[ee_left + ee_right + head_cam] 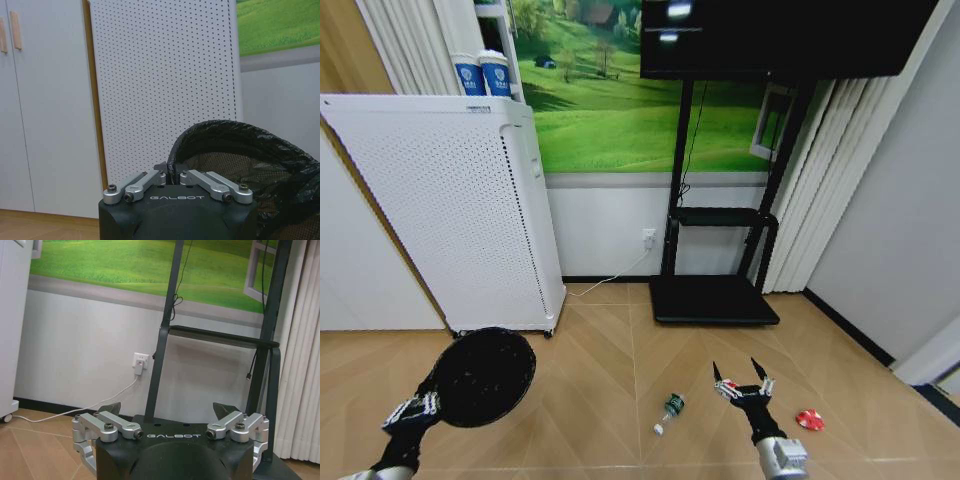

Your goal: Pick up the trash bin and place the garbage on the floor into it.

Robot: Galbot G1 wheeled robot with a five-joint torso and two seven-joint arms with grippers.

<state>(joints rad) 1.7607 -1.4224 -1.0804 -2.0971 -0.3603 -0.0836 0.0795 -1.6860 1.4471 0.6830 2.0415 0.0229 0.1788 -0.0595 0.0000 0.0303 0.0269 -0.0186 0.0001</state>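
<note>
The left gripper is holding the trash bin off the floor, its fingers closing on the rim at the near edge. The bin, lined with a thin black bag, is looking light but easy to deform, so the rim is the sound grip point. The right gripper is hovering with fingers spread wide and gripping nothing. The bottle is lying just left of it, a red wrapper to its right; both are appearing light, the bottle likely slippery and best taken across its body.
</note>
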